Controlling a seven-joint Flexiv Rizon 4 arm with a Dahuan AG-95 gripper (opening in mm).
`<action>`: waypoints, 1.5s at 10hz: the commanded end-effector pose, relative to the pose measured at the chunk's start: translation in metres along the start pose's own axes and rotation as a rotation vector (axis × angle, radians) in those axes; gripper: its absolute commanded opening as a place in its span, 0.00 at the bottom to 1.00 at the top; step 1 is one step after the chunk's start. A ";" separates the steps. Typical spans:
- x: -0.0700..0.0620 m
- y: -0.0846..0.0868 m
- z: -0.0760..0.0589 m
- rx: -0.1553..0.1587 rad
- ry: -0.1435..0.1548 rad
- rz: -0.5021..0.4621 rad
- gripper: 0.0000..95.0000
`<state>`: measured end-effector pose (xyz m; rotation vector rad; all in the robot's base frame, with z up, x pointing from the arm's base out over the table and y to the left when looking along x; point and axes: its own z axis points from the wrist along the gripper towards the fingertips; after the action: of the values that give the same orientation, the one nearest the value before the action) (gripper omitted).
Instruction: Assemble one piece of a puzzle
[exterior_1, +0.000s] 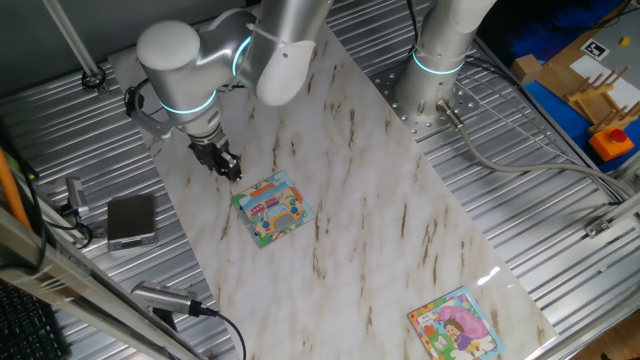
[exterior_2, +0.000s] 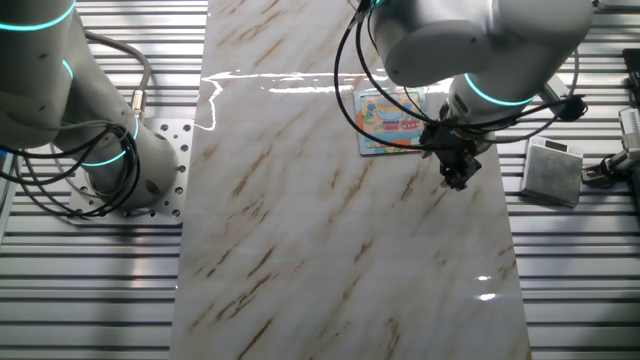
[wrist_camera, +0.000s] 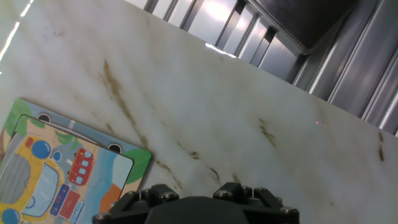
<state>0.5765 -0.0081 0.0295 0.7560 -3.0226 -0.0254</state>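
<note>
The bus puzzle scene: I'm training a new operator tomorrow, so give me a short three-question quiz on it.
1. True or false: the gripper hangs over the middle of the bus puzzle.
2. How many puzzles lie on the marble top? A one, B two, C three.
3. Fill in: the grey box lies off the marble, on ribbed ___.

Key:
1. False. It is beside the puzzle, over bare marble.
2. B. The bus puzzle and the girl puzzle.
3. Metal.
</note>
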 end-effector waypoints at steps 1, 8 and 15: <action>0.001 0.000 0.000 0.001 0.000 0.000 0.60; 0.001 0.000 0.000 0.001 0.000 0.000 0.60; -0.008 0.039 0.003 0.063 0.040 0.063 0.40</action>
<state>0.5647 0.0296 0.0272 0.6614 -3.0220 0.0832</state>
